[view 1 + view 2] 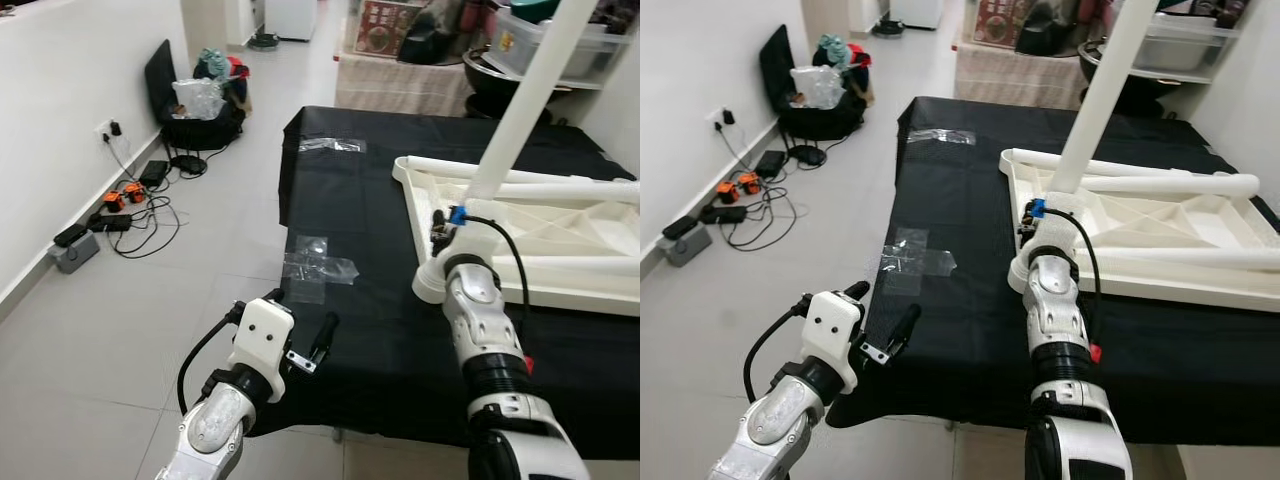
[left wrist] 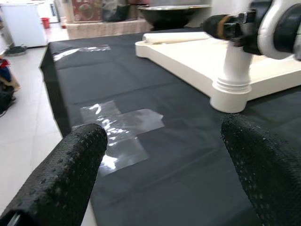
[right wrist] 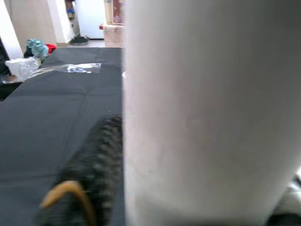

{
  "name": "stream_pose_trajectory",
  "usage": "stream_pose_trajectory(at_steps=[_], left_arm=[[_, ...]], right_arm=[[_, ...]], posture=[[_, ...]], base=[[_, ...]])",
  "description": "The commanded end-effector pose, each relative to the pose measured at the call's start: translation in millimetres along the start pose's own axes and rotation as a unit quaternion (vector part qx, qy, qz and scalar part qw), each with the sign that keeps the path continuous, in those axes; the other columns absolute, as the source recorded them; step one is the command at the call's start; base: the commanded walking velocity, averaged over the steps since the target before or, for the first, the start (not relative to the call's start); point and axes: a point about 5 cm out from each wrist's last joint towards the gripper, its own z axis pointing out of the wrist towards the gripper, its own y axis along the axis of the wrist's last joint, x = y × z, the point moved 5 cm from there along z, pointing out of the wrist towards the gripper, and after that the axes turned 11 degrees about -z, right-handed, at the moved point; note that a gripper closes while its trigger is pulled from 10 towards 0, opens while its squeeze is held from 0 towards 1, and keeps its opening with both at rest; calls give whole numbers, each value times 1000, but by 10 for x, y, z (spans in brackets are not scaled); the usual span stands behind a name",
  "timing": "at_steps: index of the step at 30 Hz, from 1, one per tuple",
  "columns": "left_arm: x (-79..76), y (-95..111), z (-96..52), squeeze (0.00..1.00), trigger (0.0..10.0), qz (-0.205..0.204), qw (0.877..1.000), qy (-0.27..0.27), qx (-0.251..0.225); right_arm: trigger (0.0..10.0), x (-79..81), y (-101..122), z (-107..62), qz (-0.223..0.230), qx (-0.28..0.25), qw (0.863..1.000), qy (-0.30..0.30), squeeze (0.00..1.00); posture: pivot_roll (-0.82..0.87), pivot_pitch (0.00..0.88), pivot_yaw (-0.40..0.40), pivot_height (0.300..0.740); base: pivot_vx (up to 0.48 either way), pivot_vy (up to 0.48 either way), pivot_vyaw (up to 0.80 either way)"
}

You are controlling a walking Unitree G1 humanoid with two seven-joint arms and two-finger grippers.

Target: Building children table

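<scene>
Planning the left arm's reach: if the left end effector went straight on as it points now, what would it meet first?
Probably the clear tape on the black cloth, ahead of the left end effector; depth is uncertain.

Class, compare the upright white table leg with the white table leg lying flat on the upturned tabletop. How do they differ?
The upright leg stands in a corner socket, gripped by the right end effector. The lying leg rests horizontally across the upturned tabletop, unattached and untouched. Both are plain white cylinders.
</scene>
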Motion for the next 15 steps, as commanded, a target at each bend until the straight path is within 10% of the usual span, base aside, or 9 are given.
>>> stream_pose_trajectory(at_steps=[1,2,3,8,13,15], left_arm=[[-7,-46,0,0,10000,0,1000,-1,7],[-7,-46,0,0,10000,0,1000,-1,7],[-11,-46,2,0,10000,0,1000,0,6],[-23,-43,8,0,10000,-2,1000,0,5],[-24,-41,9,0,10000,-3,1000,-1,4],[-24,-38,10,0,10000,-2,1000,-1,4]], right_arm=[[10000,101,28,47,-7,-8,999,33,1000],[10000,101,28,47,-7,-8,999,33,1000],[10000,257,-11,61,-7,-3,995,102,0],[10000,599,-78,-114,-4,10,942,335,0],[10000,652,-49,-252,-2,8,902,432,0],[10000,696,-29,-429,-12,-1,850,526,0]], posture=[[81,24,-101,740],[81,24,-101,740],[80,24,-102,740],[80,25,-103,740],[79,24,-105,740],[79,24,-105,740]], base=[[0,0,0],[0,0,0],[0,0,0],[0,0,0],[0,0,0],[0,0,0]])
